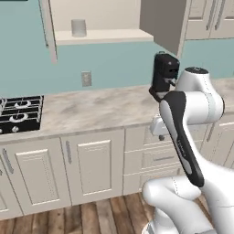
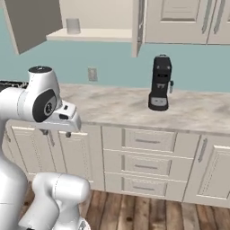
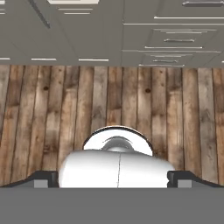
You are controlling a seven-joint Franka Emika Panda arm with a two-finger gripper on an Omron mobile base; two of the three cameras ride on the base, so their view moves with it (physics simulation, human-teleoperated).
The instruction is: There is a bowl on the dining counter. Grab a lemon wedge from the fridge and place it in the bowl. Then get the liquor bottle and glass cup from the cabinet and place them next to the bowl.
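Note:
The glass cup [image 1: 78, 27] [image 2: 72, 25] stands on the lower shelf of an open wall cabinet, high above the wall counter. My gripper [image 1: 160, 136] [image 2: 56, 133] [image 3: 113, 179] hangs in front of the counter's edge, far below the cup, and points down at the wooden floor. It is open with nothing between its fingers; the fingertips [image 3: 41, 179] sit wide apart in the hand view. The liquor bottle, bowl, dining counter, lemon wedge and fridge are out of view.
A black coffee machine [image 1: 164, 75] [image 2: 160, 83] stands on the marble wall counter [image 1: 91, 109] [image 2: 117, 105]. A gas stove [image 1: 18, 112] lies at the left. The cabinet doors [image 1: 160, 23] [image 2: 31, 20] swing out over the counter. Cream drawers [image 2: 146, 164] sit below.

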